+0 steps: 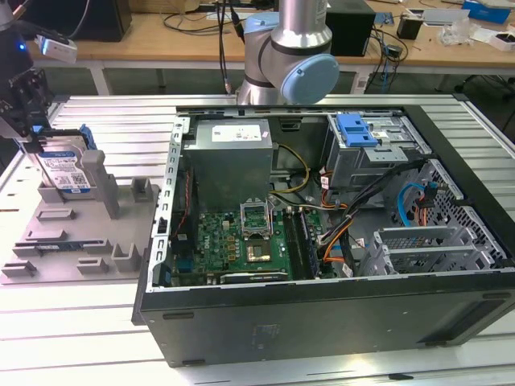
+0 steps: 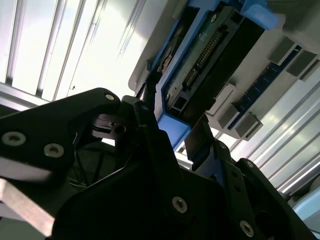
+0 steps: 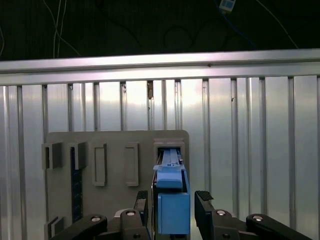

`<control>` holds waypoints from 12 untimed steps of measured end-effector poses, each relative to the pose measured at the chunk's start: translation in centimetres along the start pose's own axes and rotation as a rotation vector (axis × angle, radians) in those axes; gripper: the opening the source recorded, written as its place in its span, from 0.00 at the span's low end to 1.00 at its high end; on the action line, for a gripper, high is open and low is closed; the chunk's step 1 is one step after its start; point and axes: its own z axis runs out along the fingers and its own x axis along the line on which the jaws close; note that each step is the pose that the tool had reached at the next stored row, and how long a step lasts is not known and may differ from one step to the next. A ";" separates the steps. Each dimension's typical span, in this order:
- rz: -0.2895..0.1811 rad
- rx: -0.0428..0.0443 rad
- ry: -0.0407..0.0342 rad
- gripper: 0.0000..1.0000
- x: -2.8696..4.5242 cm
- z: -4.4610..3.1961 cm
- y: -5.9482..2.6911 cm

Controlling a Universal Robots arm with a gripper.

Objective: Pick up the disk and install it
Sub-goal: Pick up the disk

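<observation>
The end effector (image 1: 32,135) hangs over the far side of the grey fixture tray (image 1: 72,241), at the exterior view's left, well apart from the open computer case (image 1: 322,322) that fills the middle of the slatted tabletop (image 1: 80,346). The disk (image 1: 66,170) stands on edge in a slot of that tray, its blue-and-white label facing the exterior camera and its blue carrier showing along the top and side. The end effector is directly above the disk, with its black fingers reaching down to the disk's upper edge. In the first wrist view the disk (image 3: 171,195) appears edge-on, its blue carrier sitting between the two fingers (image 3: 206,202) of the end effector (image 3: 172,204), one finger on each side. The fingers are apart and straddle the disk; a thin dark gap shows between the carrier and the finger on one side, and I cannot tell whether the other finger touches. In the second wrist view the end effector (image 2: 172,120) flanks a blue corner of the disk (image 2: 210,55), whose connector edge runs away from the camera. Inside the case, a blue bracket (image 1: 356,129) sits on top of the grey drive cage (image 1: 378,165), near the arm (image 1: 290,56).
</observation>
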 end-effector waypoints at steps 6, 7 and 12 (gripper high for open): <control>0.000 0.0000 0.0000 0.41 -0.01 0.11 0.00; 0.000 0.0000 0.0000 0.41 -0.01 0.14 0.00; 0.000 -0.0001 0.0000 0.41 -0.02 0.32 0.00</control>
